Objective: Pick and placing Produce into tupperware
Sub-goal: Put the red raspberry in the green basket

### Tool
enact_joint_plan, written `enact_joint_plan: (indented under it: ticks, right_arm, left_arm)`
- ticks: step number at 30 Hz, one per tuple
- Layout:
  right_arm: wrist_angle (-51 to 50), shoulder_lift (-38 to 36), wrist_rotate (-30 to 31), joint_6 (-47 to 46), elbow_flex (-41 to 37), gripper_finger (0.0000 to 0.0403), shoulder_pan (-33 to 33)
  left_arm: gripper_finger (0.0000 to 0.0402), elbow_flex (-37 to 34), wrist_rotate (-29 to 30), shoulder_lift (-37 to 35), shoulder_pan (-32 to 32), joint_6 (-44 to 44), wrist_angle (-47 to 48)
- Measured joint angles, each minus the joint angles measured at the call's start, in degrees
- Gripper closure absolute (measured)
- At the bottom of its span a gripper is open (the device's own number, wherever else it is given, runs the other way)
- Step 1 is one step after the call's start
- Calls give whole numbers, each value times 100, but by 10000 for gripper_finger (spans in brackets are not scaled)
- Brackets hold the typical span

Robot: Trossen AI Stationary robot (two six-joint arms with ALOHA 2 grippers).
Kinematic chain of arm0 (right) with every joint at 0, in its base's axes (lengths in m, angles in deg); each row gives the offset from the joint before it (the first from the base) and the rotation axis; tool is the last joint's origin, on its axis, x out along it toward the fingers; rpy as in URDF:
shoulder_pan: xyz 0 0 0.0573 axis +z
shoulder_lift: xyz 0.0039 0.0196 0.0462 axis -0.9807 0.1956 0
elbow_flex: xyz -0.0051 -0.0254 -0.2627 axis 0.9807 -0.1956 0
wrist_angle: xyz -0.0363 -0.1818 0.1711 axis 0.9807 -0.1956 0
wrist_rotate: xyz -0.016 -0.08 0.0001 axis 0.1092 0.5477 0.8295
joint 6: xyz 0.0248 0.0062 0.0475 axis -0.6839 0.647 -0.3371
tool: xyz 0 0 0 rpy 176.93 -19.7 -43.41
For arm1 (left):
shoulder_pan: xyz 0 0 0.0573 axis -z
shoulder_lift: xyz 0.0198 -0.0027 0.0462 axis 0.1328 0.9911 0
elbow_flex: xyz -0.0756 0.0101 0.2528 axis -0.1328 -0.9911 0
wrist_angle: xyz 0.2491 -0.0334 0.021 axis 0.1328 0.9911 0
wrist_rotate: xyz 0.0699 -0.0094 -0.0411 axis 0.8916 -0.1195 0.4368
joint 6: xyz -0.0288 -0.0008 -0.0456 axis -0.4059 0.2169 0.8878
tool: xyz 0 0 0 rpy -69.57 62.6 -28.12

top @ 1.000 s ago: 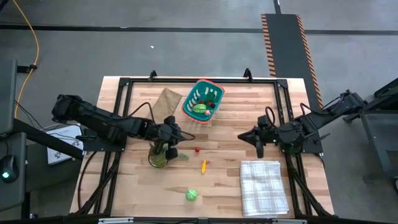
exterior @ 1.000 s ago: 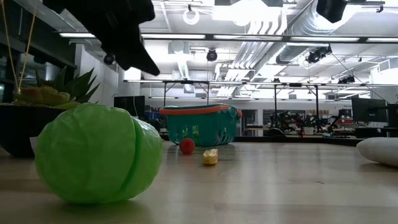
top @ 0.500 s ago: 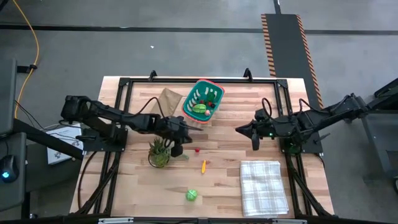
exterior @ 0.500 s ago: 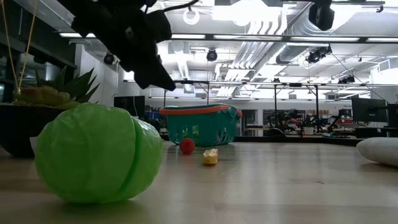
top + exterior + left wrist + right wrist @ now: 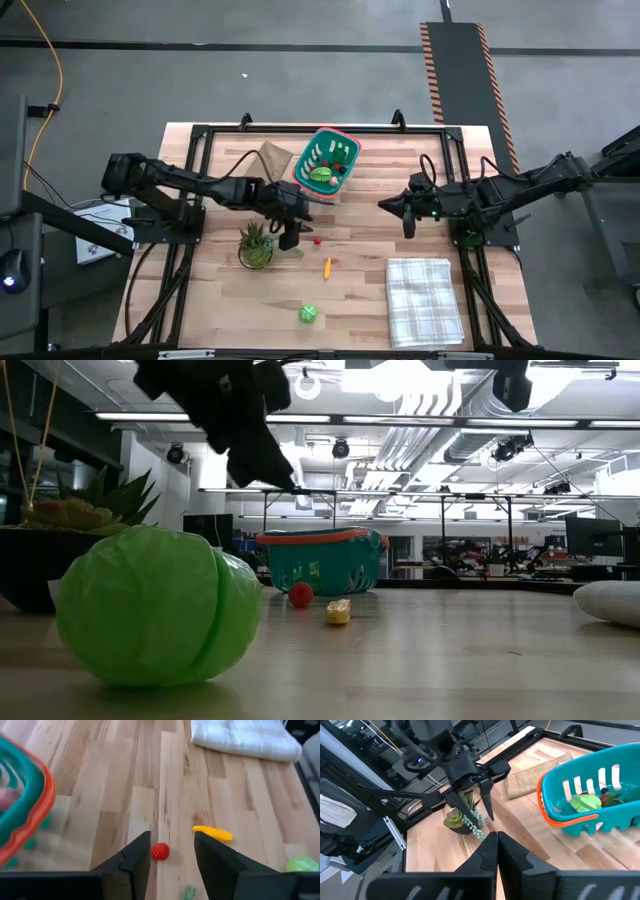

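- High view: the left claw (image 5: 291, 236), fingers parted and empty, hangs beside the small red toy berry (image 5: 317, 240) lying on the wooden bench (image 5: 380, 300)
- Left wrist view: berry (image 5: 160, 851) sits between the fingertips (probably light, stiff, rolls easily; pinch across its middle)
- Right wrist view: right claw (image 5: 496, 840) clenched, empty, facing the teal slotted orange-rimmed plastic basket (image 5: 560, 822)

One teal plastic basket with an orange rim (image 5: 325, 158) holds produce. Three loose pieces lie on the wooden desk (image 5: 370, 280): one small red berry (image 5: 317, 240), one yellow-orange piece (image 5: 327, 267), one round green cabbage (image 5: 308, 314).
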Motion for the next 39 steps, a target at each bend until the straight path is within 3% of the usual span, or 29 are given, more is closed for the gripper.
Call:
enact_joint_plan:
  ticks: [4, 10, 19, 32, 39]
  right_arm:
    - [2, 0, -125, 118, 0, 402, -68]
    - [-32, -53, -219, 325, 0, 402, -92]
    - [-461, -500, -213, 334, 0, 402, -89]
    - [-618, -1090, -74, 538, 0, 402, -89]
    - [-807, -1220, -67, 537, 0, 402, -89]
  left_arm:
    - [269, 546, -211, 410, 0, -234, 922]
    - [282, 1076, -517, 1010, 3, -264, 1317]
    - [287, 1434, -518, 1583, 2, -458, 1809]
    - [210, 1437, -369, 1777, 2, -390, 1737]
    - [202, 1432, -369, 1995, 2, -301, 1695]
